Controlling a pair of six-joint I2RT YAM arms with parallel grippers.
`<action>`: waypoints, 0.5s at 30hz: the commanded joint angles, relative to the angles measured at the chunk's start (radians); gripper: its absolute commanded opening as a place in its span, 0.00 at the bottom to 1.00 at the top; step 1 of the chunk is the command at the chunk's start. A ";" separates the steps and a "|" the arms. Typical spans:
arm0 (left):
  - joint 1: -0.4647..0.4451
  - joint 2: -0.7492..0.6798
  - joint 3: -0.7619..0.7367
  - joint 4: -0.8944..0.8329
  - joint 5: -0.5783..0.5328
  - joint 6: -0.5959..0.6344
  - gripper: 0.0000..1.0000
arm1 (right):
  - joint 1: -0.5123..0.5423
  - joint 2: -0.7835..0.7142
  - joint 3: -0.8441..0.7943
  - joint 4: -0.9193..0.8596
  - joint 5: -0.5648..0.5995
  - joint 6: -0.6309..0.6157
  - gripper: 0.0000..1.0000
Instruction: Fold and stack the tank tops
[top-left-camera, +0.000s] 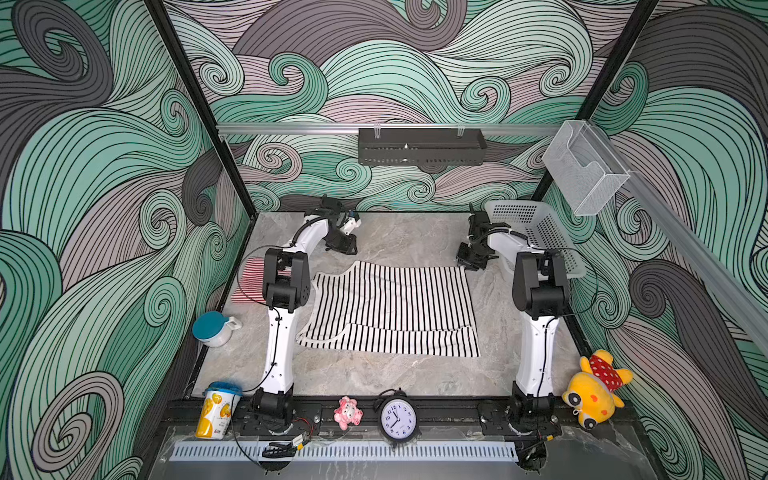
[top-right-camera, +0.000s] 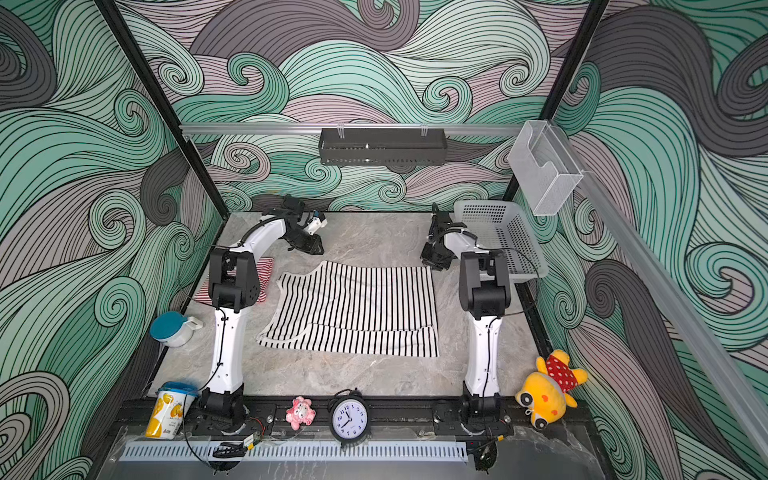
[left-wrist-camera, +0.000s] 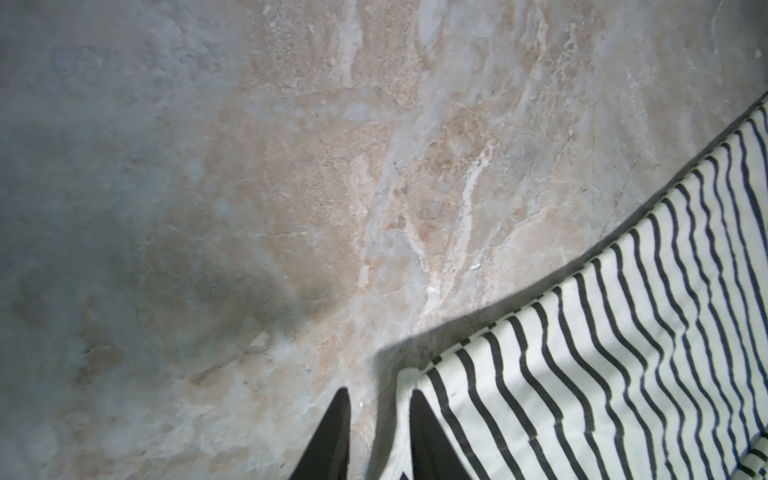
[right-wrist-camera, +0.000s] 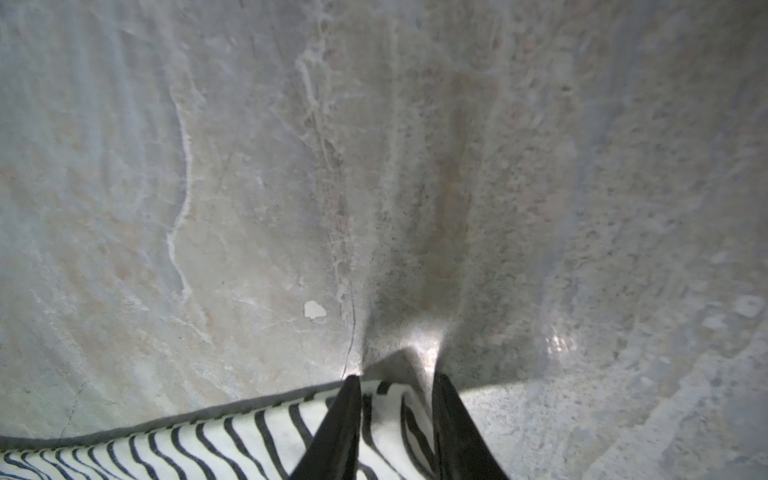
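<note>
The black-and-white tank top (top-left-camera: 390, 311) (top-right-camera: 353, 307) lies flat in the middle of the table, its near edge folded over into a strip. The red-and-white tank top (top-left-camera: 249, 278) (top-right-camera: 266, 268) sits folded at the left, partly hidden by the left arm. My left gripper (top-left-camera: 347, 248) (left-wrist-camera: 379, 395) hovers at the striped top's far left corner. It is slightly open: one finger is over the cloth (left-wrist-camera: 602, 353), one over bare table. My right gripper (top-left-camera: 471, 264) (right-wrist-camera: 397, 378) is at the far right corner, with puckered striped cloth (right-wrist-camera: 208, 449) between its fingers.
A white perforated basket (top-left-camera: 544, 232) stands at the back right, behind the right arm. A teal-lidded pot (top-left-camera: 212, 328) and a yellow can (top-left-camera: 216, 409) sit at the left edge. A pink toy (top-left-camera: 348, 412), a clock (top-left-camera: 398, 417) and a yellow plush (top-left-camera: 594, 390) line the front rail.
</note>
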 joint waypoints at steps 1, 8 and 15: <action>-0.009 0.028 0.023 0.009 0.016 -0.015 0.29 | -0.001 -0.015 -0.008 -0.012 -0.013 -0.006 0.28; -0.020 0.062 0.052 -0.013 0.008 -0.006 0.29 | -0.001 -0.023 0.011 -0.021 -0.017 -0.014 0.15; -0.032 0.062 0.056 -0.022 0.002 0.001 0.31 | -0.001 -0.032 0.019 -0.018 -0.040 -0.024 0.00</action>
